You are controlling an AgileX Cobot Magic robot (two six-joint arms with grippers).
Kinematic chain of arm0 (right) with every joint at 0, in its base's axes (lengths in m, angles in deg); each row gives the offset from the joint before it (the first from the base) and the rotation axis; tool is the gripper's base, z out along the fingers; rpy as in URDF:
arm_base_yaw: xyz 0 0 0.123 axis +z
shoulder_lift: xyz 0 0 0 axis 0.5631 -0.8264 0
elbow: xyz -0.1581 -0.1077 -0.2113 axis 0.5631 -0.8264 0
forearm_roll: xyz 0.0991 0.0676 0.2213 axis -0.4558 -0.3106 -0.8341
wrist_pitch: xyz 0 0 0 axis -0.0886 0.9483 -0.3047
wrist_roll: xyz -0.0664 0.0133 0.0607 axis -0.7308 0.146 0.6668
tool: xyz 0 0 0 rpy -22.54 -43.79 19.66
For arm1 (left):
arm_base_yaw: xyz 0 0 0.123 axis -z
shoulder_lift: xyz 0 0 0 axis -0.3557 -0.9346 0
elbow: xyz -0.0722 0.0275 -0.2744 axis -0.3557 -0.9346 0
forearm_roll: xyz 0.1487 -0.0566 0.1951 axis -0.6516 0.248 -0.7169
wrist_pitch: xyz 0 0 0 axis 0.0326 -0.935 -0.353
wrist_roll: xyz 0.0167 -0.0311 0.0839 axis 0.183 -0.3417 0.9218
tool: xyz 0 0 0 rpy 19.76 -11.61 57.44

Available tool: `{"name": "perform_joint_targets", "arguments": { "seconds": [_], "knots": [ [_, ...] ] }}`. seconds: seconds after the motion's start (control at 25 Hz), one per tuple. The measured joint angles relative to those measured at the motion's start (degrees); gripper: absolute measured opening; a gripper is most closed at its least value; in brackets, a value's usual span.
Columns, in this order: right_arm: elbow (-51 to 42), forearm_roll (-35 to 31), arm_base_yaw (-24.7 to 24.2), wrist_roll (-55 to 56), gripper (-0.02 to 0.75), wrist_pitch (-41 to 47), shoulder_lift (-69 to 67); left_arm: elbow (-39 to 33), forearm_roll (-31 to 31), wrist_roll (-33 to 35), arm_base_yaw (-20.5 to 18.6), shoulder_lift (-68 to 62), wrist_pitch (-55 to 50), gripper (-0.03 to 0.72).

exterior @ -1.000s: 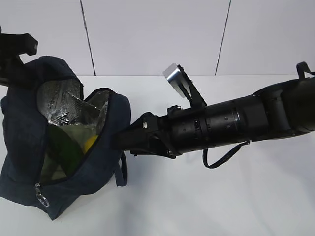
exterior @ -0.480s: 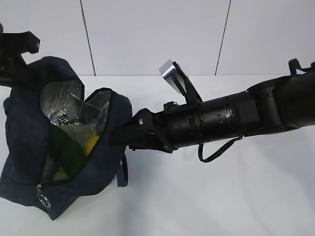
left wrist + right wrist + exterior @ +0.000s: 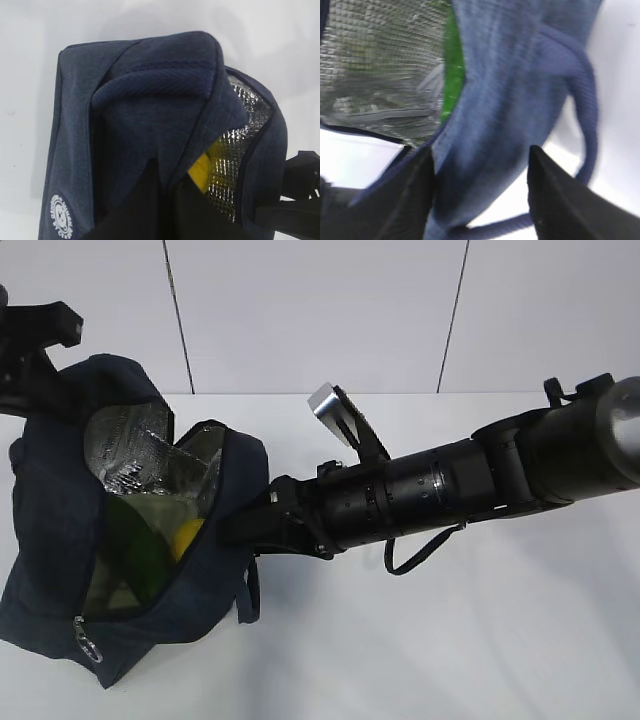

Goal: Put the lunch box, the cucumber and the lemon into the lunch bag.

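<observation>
The dark navy lunch bag lies open at the left, its silver foil lining showing. Inside it I see the dark green cucumber, the yellow lemon and a pale green patch of the lunch box behind them. My left gripper is shut on the bag's upper flap and holds it up; the lemon peeks out beside it. My right gripper is open, with the bag's right side wall between its fingers; the right finger stands clear of the cloth.
The bag's looped handle hangs on the white table just below my right gripper's fingertips. A zipper ring pull lies at the bag's near corner. A white wall stands behind the table.
My right arm has slid left up to the bag's side wall, and its fingers have drawn somewhat closer together. The left gripper keeps its hold on the flap.
</observation>
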Motion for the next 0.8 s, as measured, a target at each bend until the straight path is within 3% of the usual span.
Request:
{"name": "perform_joint_targets", "arguments": {
  "seconds": [0.28,0.6,0.8],
  "knots": [
    [1.14,0.00,0.00,0.00,0.294,2.38,-0.68,0.00,0.00,0.00,0.00,0.00,-0.05,-0.007],
    [1.16,0.11,0.00,0.00,0.031,2.63,-0.68,0.00,0.00,0.00,0.00,0.00,-0.19,-0.007],
    [1.16,0.20,0.00,0.80,0.010,4.29,-0.68,0.00,-0.98,0.00,0.00,0.00,-1.19,-0.007]
  ]
}}
